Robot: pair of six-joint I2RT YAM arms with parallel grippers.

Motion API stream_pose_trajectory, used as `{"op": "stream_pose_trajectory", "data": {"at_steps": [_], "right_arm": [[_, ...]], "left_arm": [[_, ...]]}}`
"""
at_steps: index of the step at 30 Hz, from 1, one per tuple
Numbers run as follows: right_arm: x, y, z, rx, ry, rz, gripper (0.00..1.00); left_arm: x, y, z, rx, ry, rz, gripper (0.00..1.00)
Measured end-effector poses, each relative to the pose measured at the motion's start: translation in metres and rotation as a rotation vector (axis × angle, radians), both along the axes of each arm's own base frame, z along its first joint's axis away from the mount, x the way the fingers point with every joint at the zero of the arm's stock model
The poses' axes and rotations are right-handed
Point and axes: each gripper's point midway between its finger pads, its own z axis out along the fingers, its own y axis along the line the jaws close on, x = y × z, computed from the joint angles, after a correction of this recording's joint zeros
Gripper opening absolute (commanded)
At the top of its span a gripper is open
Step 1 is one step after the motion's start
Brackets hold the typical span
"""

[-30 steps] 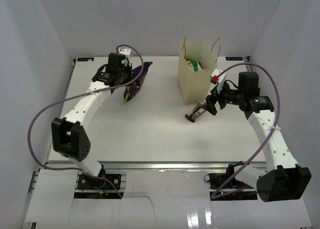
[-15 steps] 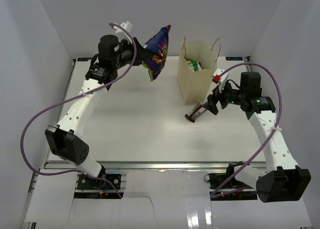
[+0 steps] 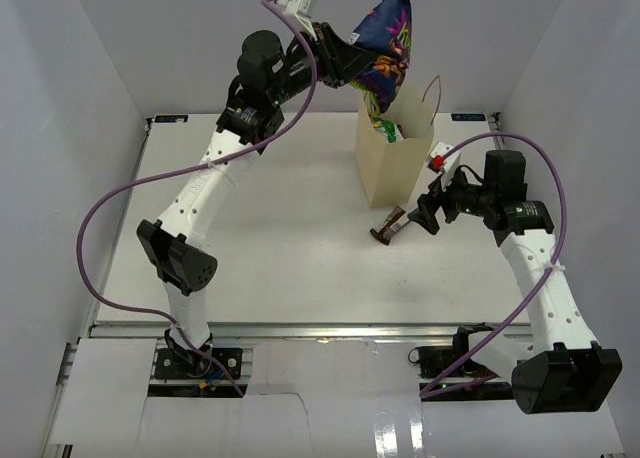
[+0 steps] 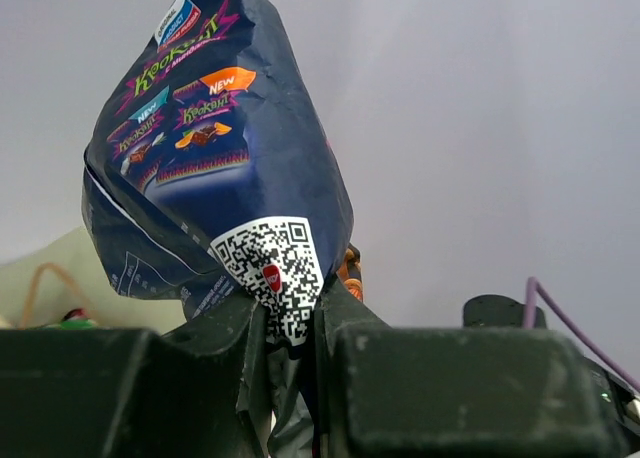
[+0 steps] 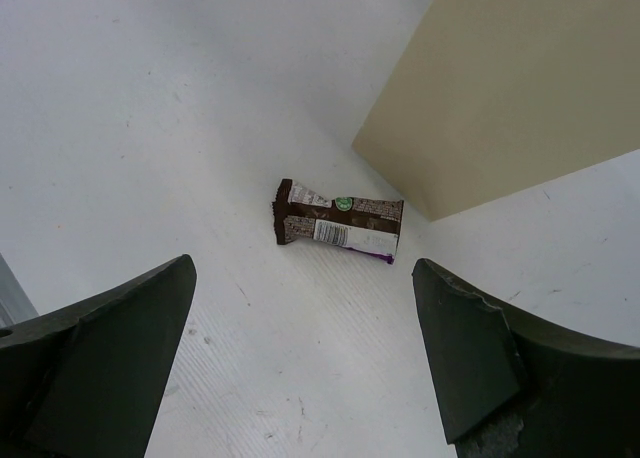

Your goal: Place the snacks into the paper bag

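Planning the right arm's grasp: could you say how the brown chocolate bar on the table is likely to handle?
The chocolate bar lies flat, so it probably won't roll. Its film wrapper may slide on the smooth table if nudged. It looks small and thin, likely light; the open right gripper spans it easily.

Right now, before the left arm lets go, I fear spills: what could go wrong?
The purple-blue snack bag, pinched around its middle in the left end effector, hangs near the rim of the paper bag; dropped, it might catch there and fall outside. The chocolate bar lies close to the paper bag's wall, so the open right end effector might nudge the bag descending.
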Motion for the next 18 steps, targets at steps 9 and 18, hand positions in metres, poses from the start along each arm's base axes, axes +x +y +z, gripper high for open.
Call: {"op": "stream_pose_trajectory", "data": {"at_steps": [9, 18], "right_arm": [[-0.001, -0.002, -0.002, 0.004, 0.01, -0.01, 0.95], [-0.002, -0.005, 0.001, 0.009, 0.007, -0.027, 0.95]], "left_arm": [[0.005, -0.035, 0.003, -0.075, -0.026, -0.064, 0.0], [0.035, -0.044, -0.052, -0.014, 0.084, 0.003, 0.0]]}}
